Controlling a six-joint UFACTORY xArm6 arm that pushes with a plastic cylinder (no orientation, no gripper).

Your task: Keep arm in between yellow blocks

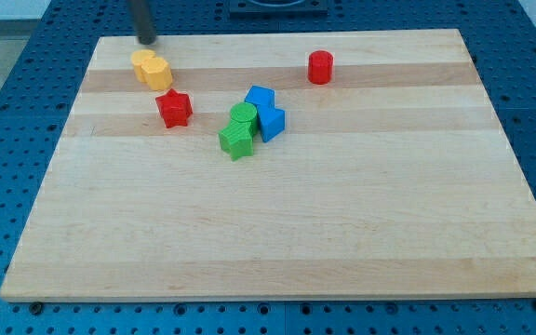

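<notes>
Counter (277, 233): pale wood, lower half of the frame bare.
Centre cluster, touching: green block (235, 141) in front, second green block (243, 117) behind it; blue block (272, 122) at its right, another blue block (260, 97) farther back.
Red star-shaped block (173, 108): left of the cluster, apart.
Two yellow blocks (152, 70): upper left, pressed together.
Red cylinder (320, 67): upper right, alone.
My tip (145, 40): at the counter's top edge, just above the yellow pair, not between them. Jaws: none fitted, plain rod, holding nothing.
</notes>
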